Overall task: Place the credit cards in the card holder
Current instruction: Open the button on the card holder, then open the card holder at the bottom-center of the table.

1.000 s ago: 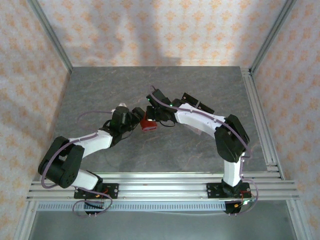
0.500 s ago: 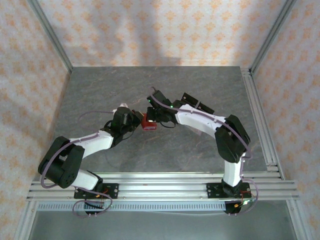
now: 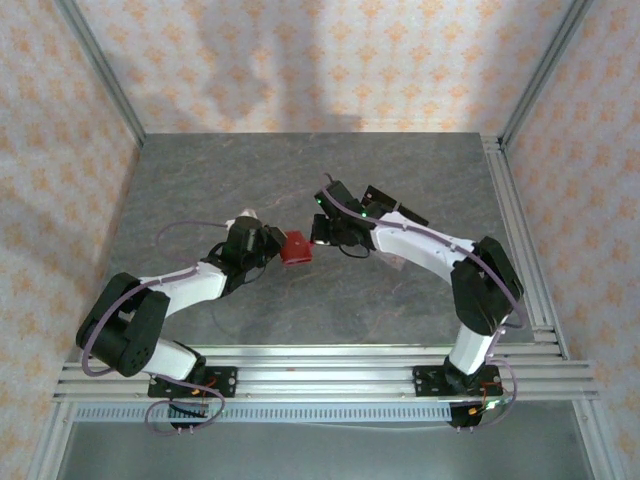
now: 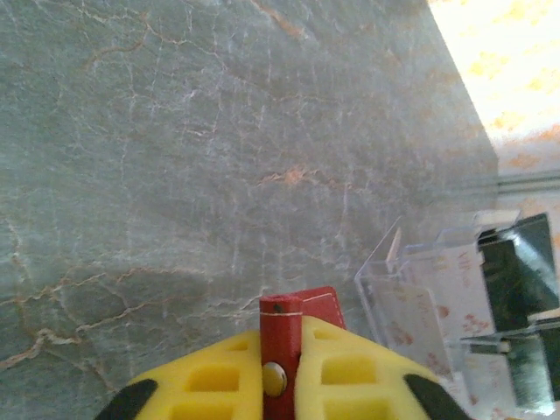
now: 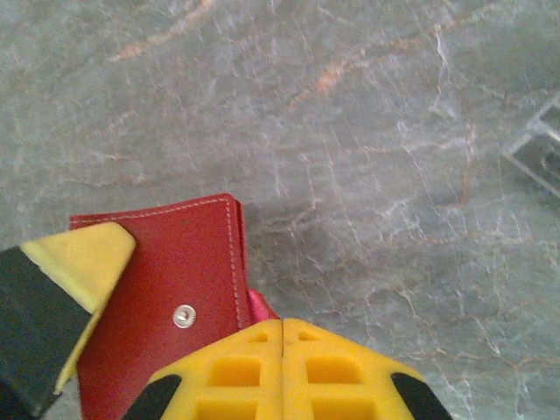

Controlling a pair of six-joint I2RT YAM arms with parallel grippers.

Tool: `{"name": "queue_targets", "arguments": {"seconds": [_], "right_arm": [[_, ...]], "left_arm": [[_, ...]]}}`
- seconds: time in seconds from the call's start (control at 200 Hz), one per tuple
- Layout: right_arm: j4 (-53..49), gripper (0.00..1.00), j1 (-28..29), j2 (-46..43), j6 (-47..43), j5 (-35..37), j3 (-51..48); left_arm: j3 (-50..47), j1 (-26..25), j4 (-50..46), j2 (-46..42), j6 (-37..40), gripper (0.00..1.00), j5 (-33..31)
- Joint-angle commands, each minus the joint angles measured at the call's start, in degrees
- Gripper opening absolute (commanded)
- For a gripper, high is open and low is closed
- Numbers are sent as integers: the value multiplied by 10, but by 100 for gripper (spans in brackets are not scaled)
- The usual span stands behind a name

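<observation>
The card holder (image 3: 297, 249) is a small red wallet held up on edge near the table's middle. My left gripper (image 3: 279, 245) is shut on it. In the left wrist view its yellow fingers (image 4: 219, 376) clamp the folded red card holder (image 4: 308, 306) just above the snap. My right gripper (image 3: 320, 234) hangs just right of the wallet, its pads (image 5: 315, 359) pressed together with nothing between them. The right wrist view has the card holder (image 5: 166, 280) at lower left, with a pink inner edge showing. I cannot tell whether the pale sheets (image 4: 411, 319) in the clear stand are credit cards.
A clear acrylic stand (image 4: 437, 262) with black strips (image 3: 395, 208) stands right of the wallet, behind the right arm; its corner (image 5: 538, 149) shows in the right wrist view. Grey marble tabletop (image 3: 250, 170) lies open to the left and back. Metal rails (image 3: 515, 230) edge the right side.
My left gripper has closed on the card holder. The right gripper has drawn back to the right, away from the wallet, and stayed shut.
</observation>
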Motion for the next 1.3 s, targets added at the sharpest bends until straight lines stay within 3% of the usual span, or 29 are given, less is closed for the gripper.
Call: {"name": "queue_targets", "arguments": {"seconds": [0.0, 0.19, 0.29, 0.46, 0.641, 0.996, 1.296], "right_arm": [[9, 0, 1, -31, 1, -29, -33], [55, 0, 7, -36, 20, -64, -96], [75, 0, 8, -42, 28, -76, -124], [118, 0, 8, -64, 40, -95, -166], [149, 0, 8, -81, 57, -105, -180], [147, 0, 0, -90, 53, -66, -224], [152, 0, -1, -125, 56, -26, -280]], "left_arm": [[5, 2, -51, 7, 36, 24, -7], [-10, 3, -99, 3, 72, 49, -8], [-16, 3, -134, -14, 85, 56, -17], [23, 0, -238, -29, 137, 59, -20], [56, -26, -281, -29, 172, 63, -26], [139, -141, -358, 2, 256, 64, -136], [161, -225, -380, 14, 284, 63, -234]]}}
